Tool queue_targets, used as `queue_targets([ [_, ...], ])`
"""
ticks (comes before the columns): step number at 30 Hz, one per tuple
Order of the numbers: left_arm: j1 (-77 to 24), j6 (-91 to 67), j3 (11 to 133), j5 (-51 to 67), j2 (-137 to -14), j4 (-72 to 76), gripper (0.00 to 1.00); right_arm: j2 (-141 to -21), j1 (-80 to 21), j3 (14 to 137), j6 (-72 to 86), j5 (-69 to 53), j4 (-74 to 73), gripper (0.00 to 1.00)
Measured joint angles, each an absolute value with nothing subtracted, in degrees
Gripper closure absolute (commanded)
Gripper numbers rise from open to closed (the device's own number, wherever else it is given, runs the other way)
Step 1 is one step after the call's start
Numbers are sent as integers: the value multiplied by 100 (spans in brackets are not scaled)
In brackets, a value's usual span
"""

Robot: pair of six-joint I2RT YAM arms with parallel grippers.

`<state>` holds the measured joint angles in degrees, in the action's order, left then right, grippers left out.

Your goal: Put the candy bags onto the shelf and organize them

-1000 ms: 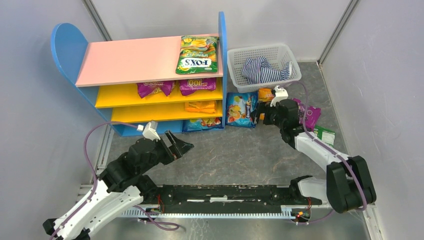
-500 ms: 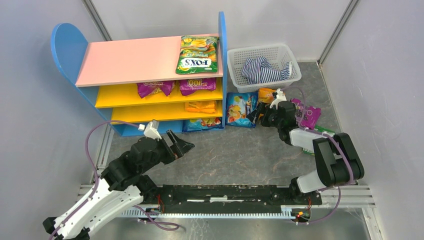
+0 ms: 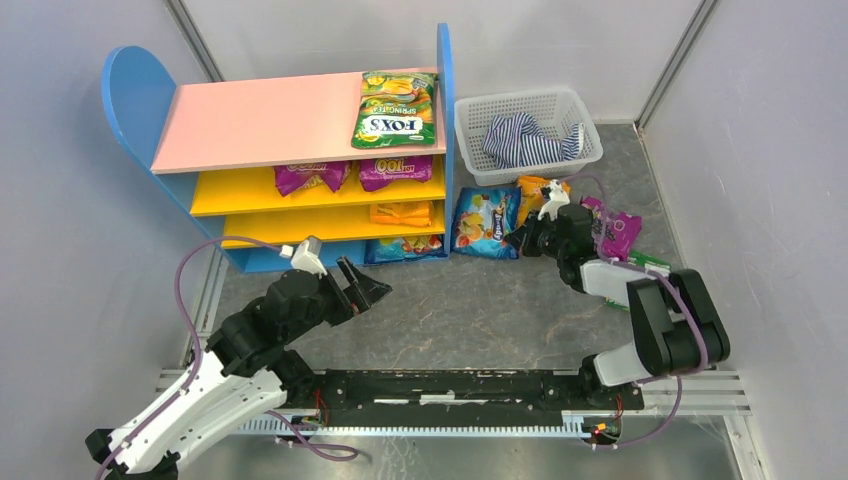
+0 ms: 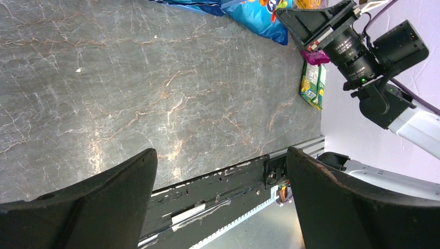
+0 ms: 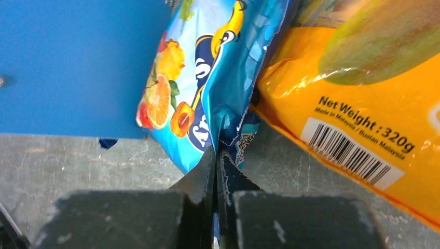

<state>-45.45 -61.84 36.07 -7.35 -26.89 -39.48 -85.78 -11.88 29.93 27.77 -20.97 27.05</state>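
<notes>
The blue candy bag (image 3: 482,220) lies on the floor just right of the shelf (image 3: 260,120), and my right gripper (image 3: 518,238) is shut on its right edge. In the right wrist view the fingers (image 5: 200,179) pinch the blue bag (image 5: 207,78), with an orange bag (image 5: 353,104) beside it. On the shelf lie a green FOX'S bag (image 3: 397,108), two purple bags (image 3: 312,176), an orange one (image 3: 402,212) and a blue one (image 3: 405,247). My left gripper (image 3: 368,290) hangs open and empty over the floor (image 4: 222,153).
A white basket (image 3: 470,125) holding a striped cloth (image 3: 530,138) stands right of the shelf. An orange bag (image 3: 535,188), a purple bag (image 3: 618,230) and a green bag (image 3: 650,265) lie around the right arm. The shelf's blue side panel (image 5: 72,62) is close to the held bag.
My right gripper has gone from open to shut on the blue bag's edge and its arm has folded in closer. The left arm has barely moved.
</notes>
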Motion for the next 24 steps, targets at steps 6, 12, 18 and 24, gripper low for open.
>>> queue_targets([
  [6,-4545,-6134,3645,-735,-2683,-3913,0,-7391,-1210,2950,1944,-2165,1389,100],
  [12,-4545,-6073,3691,-735,-2585,-3903,0,-5743,-1251,3041,1031,-1697,-674,100],
  [18,-4545,-6025,3881,-777,-2567,-3946,0,-5594,-2493,3951,434,-390,-2512,99],
  [24,-4545,-5990,4206,-952,-2462,-4086,0,-5693,-4403,4451,401,408,-3232,100],
])
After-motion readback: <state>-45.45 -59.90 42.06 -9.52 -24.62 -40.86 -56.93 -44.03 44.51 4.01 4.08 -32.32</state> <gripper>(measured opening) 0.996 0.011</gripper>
